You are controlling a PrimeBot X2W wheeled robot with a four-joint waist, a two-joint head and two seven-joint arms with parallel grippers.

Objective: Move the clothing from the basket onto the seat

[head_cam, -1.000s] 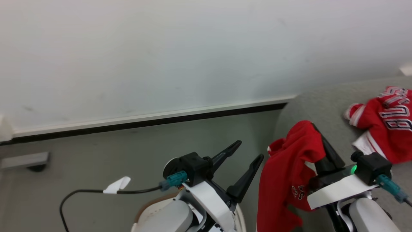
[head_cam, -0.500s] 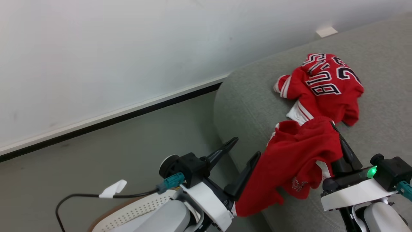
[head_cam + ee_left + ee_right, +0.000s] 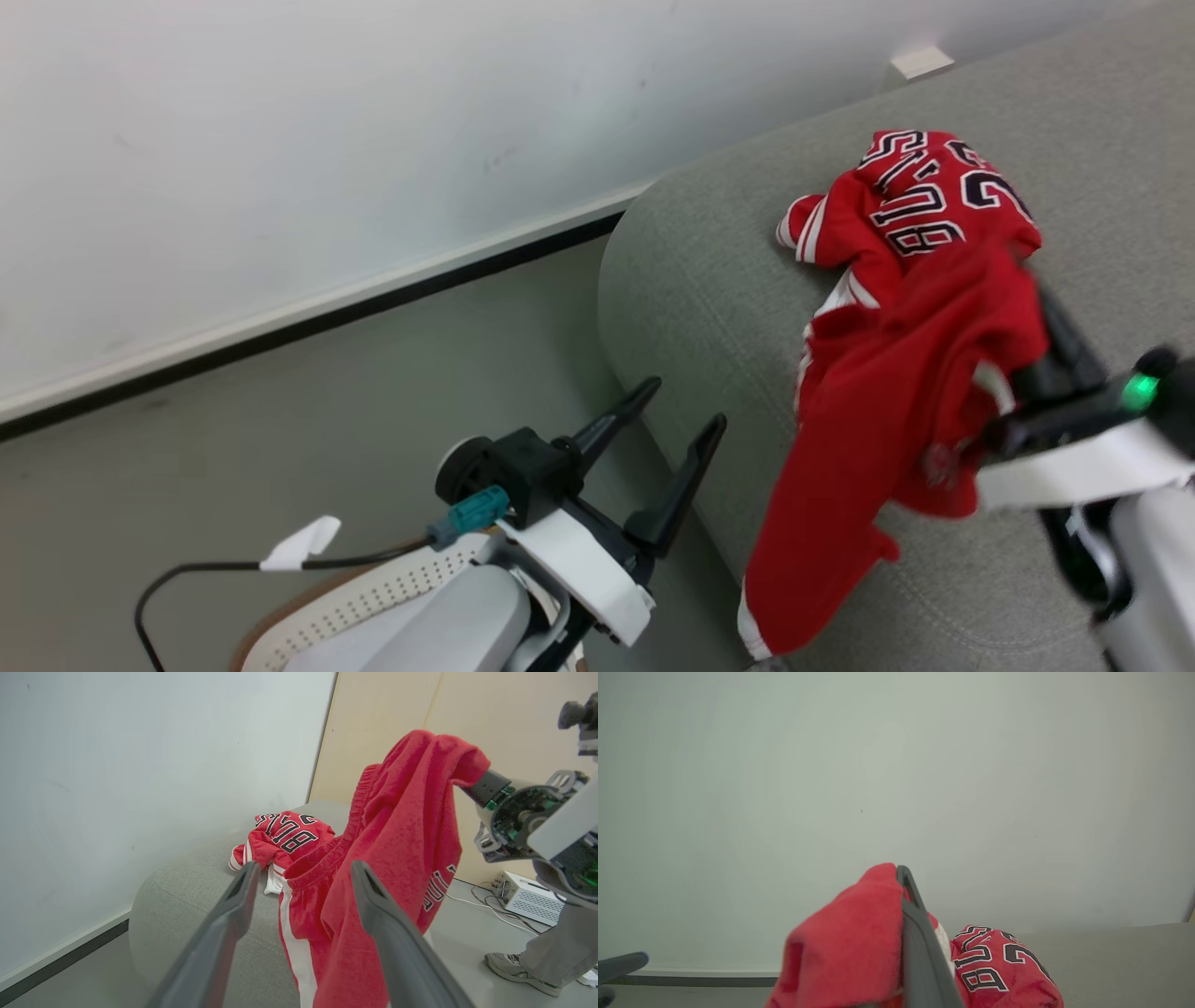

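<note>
- Head view: my right gripper (image 3: pixel 1060 327) is clenched on the red shorts (image 3: pixel 887 401), hanging over the seat's (image 3: pixel 709 271) rounded edge; the jersey (image 3: pixel 920 210) lies on the seat, the basket (image 3: pixel 373 597) near my left gripper (image 3: pixel 686 403)
- Left wrist view: that gripper is spread, empty
- Right wrist view: the shorts drape my finger (image 3: pixel 920 933); released here, they may snag or slide to the floor (image 3: pixel 373 373)

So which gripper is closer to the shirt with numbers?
Right. The right gripper, shut on red shorts, is beside the numbered shirt on the seat; the open left gripper is off the seat's edge.
</note>
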